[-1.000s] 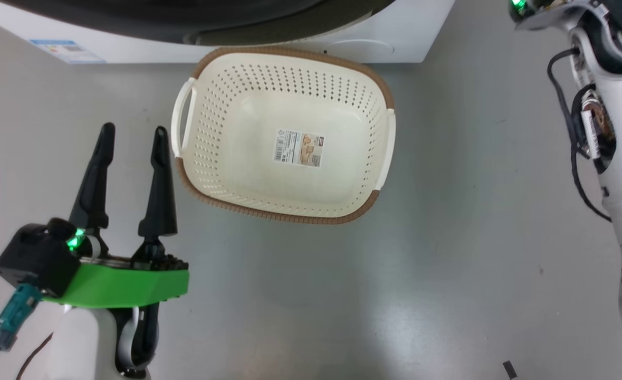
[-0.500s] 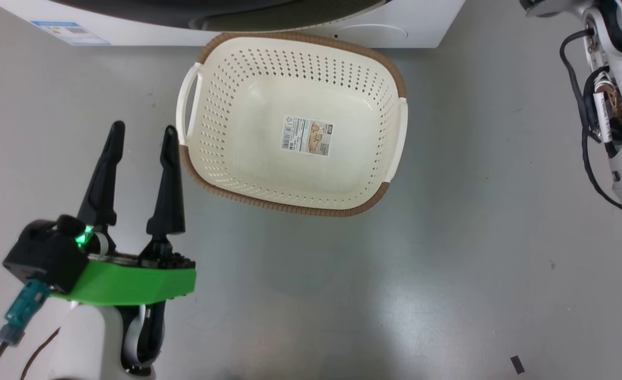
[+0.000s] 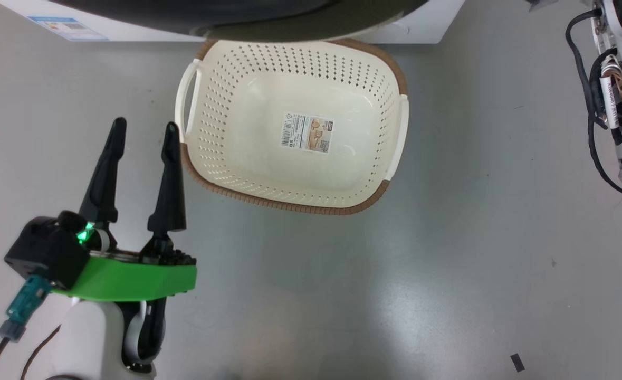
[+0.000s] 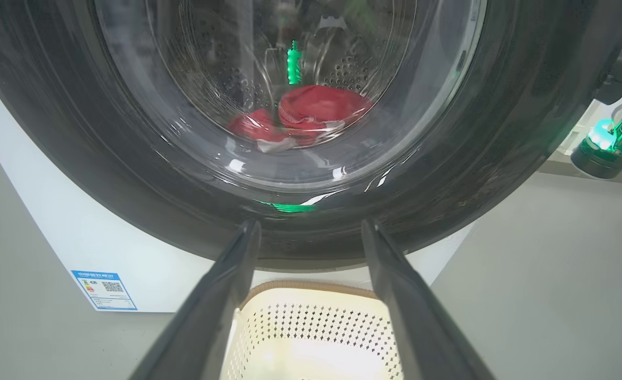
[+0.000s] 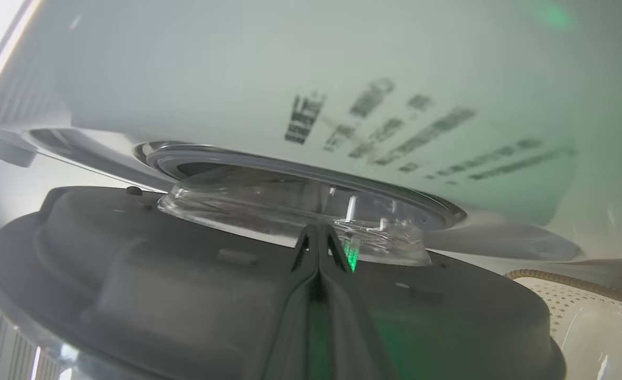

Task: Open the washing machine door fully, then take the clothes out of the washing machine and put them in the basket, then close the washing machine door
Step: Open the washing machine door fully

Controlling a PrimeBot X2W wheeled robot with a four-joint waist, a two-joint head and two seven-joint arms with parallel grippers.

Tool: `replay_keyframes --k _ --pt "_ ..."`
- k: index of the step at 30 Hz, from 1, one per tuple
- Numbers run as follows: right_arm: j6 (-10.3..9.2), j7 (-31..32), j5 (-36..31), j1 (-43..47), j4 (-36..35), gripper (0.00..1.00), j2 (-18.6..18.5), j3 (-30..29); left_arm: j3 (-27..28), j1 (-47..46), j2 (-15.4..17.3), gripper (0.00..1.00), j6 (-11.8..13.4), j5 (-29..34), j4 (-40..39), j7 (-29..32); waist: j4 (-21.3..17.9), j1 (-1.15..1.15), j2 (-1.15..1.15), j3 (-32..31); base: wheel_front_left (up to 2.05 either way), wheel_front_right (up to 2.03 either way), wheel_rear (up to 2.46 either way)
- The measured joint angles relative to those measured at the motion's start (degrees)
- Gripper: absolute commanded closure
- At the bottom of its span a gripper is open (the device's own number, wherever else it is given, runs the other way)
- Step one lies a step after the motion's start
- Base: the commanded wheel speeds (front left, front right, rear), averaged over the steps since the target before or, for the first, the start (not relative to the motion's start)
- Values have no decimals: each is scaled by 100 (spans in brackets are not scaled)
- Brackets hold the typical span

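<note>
1. Left pincer [image 3: 145, 124]: 2 dark fingers spread wide, holding nothing.
2. Just to its right is the basket [image 3: 284, 203], perforated cream plastic with a brown woven-look rim. It looks stiff and light.
3. Ahead of its tips is the washing machine door [image 4: 78, 158], a glossy black rim around bulging glass. It is rigid and probably slippery, so push at the rim. Behind the glass lie the clothes [image 4: 316, 108], soft, red and limp, best pinched at a fold.
4. Right pincer [image 5: 318, 232]: fingers pressed together, gripping nothing, tips at the door's inner face.

Round black-rimmed glass door [image 4: 448, 174] ajar on the white front-loading washing machine [image 4: 52, 227].
Red fabric clothes [image 4: 311, 108] lie heaped inside, seen through the glass; the cream perforated plastic basket [image 3: 289, 203] sits upright just below the door.
</note>
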Motion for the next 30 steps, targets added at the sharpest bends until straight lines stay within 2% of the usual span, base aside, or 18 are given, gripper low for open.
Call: replay_keyframes --k 18,30 --pt "-1 938 23 476 -220 100 222 480 160 2 -2 0 7 73 66 0 -342 0 0 -365 0 0 0" --pt "-1 1125 26 862 -374 100 301 565 223 12 -2 0 7 119 73 0 -473 0 0 -540 0 0 0"
